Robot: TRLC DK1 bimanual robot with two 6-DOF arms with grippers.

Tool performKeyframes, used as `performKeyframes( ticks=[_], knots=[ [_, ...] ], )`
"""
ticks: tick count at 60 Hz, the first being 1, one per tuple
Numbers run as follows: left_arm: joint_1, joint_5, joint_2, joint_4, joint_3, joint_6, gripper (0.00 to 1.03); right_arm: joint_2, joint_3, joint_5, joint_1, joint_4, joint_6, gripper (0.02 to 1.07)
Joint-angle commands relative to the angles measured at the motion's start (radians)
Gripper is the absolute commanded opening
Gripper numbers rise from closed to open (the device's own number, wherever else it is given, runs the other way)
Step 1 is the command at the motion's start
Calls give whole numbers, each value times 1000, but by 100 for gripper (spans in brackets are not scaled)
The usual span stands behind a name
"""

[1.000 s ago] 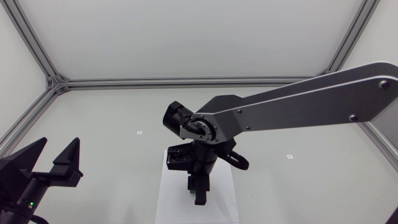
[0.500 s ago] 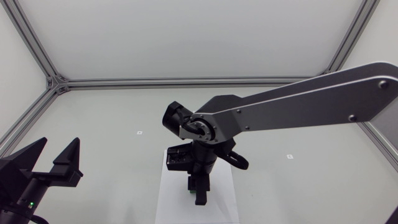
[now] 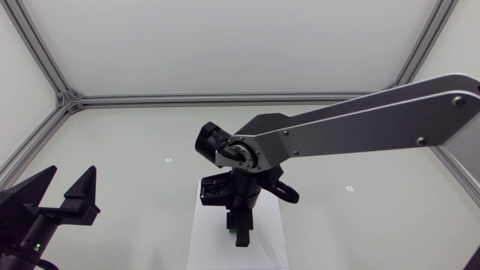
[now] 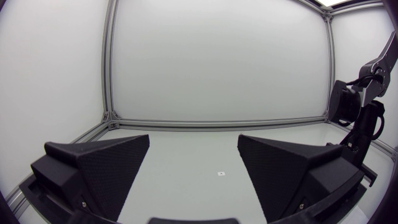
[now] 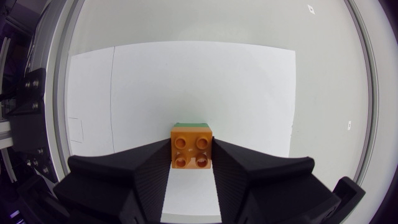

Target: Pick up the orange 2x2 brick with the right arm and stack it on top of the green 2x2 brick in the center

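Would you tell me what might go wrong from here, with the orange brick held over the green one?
1. Only a thin strip of the green brick shows beyond the orange brick, so the two may be offset and the studs may not seat.
2. The right gripper is shut on the orange brick; pulling away could lift it off or drag the stack across the white sheet.

right arm (image 3: 360, 124) across the middle, right claw (image 5: 191, 155) low over white sheet (image 5: 186, 81), bare table (image 3: 135, 142) ahead of left claw (image 3: 71, 174)

In right claw (image 5: 191, 157), orange brick (image 5: 191, 152) atop green brick (image 5: 191, 124), white sheet (image 5: 186, 81) beneath.
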Motion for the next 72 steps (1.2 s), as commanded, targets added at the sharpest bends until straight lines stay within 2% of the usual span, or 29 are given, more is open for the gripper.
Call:
performKeyframes(
  ticks=[1, 11, 43, 51, 62, 72],
  knots=[
    [4, 4, -8, -15, -41, 13, 99, 71, -46, 7, -6, -54, -14, 20],
    [4, 4, -8, -15, -41, 13, 99, 71, -40, 9, -2, -59, -11, 20],
    [4, 4, -8, -15, -41, 13, 99, 74, -22, 9, 7, -65, -3, 30],
    [4, 4, -8, -15, -41, 13, 99, 76, -17, 9, 10, -60, 0, 39],
    [4, 4, -8, -15, -41, 13, 99, 77, -11, 9, 14, -56, 3, 42],
    [4, 4, -8, -15, -41, 13, 99, 79, -6, 9, 16, -56, 6, 50]
  ],
)
